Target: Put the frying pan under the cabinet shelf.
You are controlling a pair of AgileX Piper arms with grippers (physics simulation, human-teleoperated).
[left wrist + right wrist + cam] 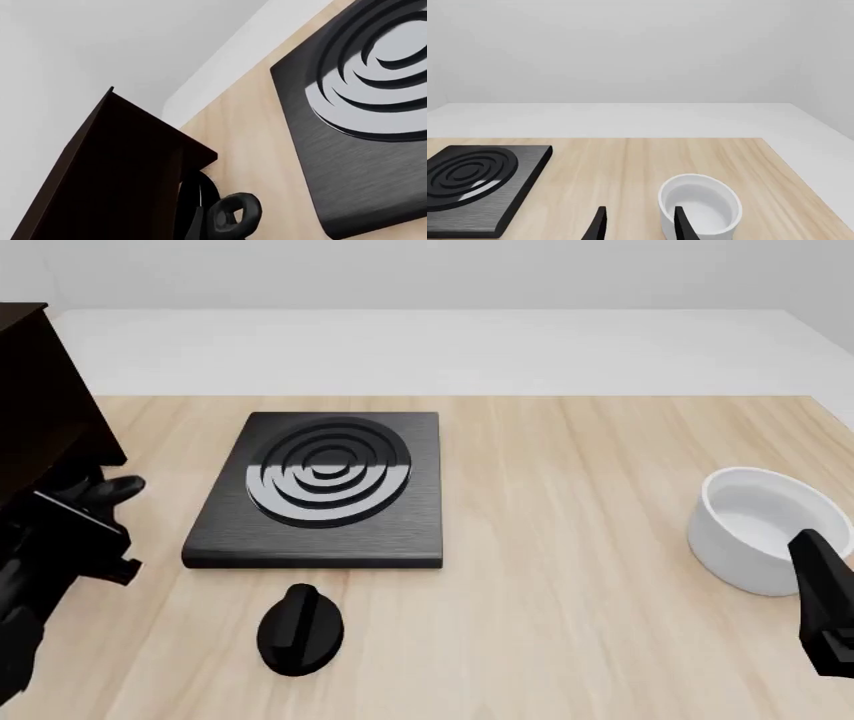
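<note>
Of the frying pan, the long black handle with its loop end and part of the round body show in the left wrist view. The handle runs in beneath the dark brown cabinet shelf, and the round body is partly hidden. In the front view the loop sticks out beside the cabinet at the far left. My left gripper sits at the handle and looks shut on it, though its fingers are hard to pick out. My right gripper is open and empty, low at the right, just before the white bowl.
A square black stove plate with concentric rings lies left of the table's middle, close to the cabinet. A small rounded black knob-like object lies in front of it. A white bowl stands at the right. The table's far edge meets a pale wall.
</note>
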